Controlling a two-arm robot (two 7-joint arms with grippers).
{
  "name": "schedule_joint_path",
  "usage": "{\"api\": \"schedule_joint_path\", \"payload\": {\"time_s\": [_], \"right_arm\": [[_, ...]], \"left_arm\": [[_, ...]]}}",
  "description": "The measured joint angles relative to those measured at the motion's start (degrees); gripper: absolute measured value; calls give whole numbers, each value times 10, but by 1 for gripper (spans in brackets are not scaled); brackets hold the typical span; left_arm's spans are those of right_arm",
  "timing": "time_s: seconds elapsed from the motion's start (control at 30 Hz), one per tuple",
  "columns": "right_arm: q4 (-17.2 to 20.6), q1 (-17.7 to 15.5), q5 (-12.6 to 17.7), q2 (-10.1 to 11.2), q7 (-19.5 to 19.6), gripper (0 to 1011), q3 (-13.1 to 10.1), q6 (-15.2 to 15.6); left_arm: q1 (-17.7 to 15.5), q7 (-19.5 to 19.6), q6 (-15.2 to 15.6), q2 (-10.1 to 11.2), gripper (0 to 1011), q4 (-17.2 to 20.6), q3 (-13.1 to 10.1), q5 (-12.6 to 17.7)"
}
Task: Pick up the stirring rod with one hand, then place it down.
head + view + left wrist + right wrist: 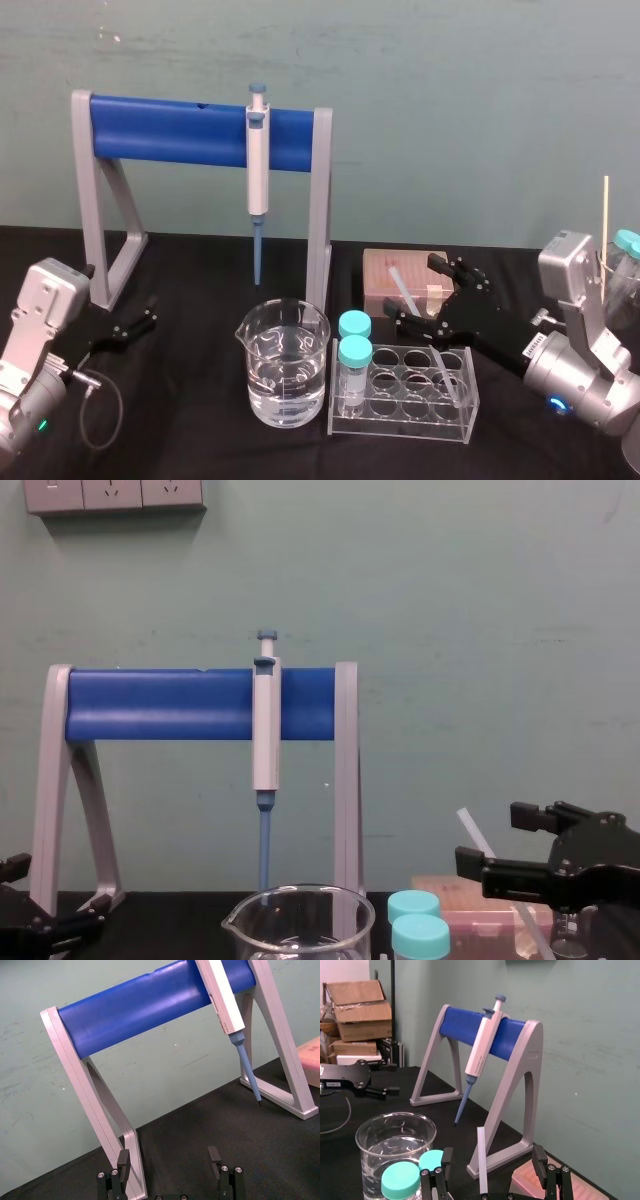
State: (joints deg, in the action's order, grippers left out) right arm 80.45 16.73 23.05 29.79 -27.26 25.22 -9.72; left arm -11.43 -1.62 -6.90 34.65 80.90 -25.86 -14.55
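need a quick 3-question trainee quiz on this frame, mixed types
1. True or false: the right pincer is shut on the rod.
2. The pipette hangs: A) on the blue bar B) in the beaker C) on the pink box
3. Fill in: the rod's lower end stands in the ___.
Key: 1 false, it is open astride the rod; 2 A; 3 rack. Left pincer idles open near the stand.

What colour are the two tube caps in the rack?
Teal; the caps show best in head view.
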Motion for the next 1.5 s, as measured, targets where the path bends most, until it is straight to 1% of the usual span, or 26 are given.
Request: {"api": "schedule_joint_path", "payload": {"time_s": [0.3,0.67,0.83,1.37,1.5], "right_arm": [[-26,14,0,-14,-20,1002,-5,24],[-45,24,-2,-26,-45,1002,-10,39],[-46,25,-7,-29,-45,1002,-13,41],[-46,24,-6,-27,-44,1002,-12,41],[-46,24,-6,-27,-44,972,-12,41]], "left_arm": [[0,0,0,0,1000,0,0,0],[0,0,0,0,1000,0,0,0],[0,0,0,0,1000,0,0,0],[0,0,0,0,1000,0,0,0],[0,0,0,0,1000,0,0,0]]}}
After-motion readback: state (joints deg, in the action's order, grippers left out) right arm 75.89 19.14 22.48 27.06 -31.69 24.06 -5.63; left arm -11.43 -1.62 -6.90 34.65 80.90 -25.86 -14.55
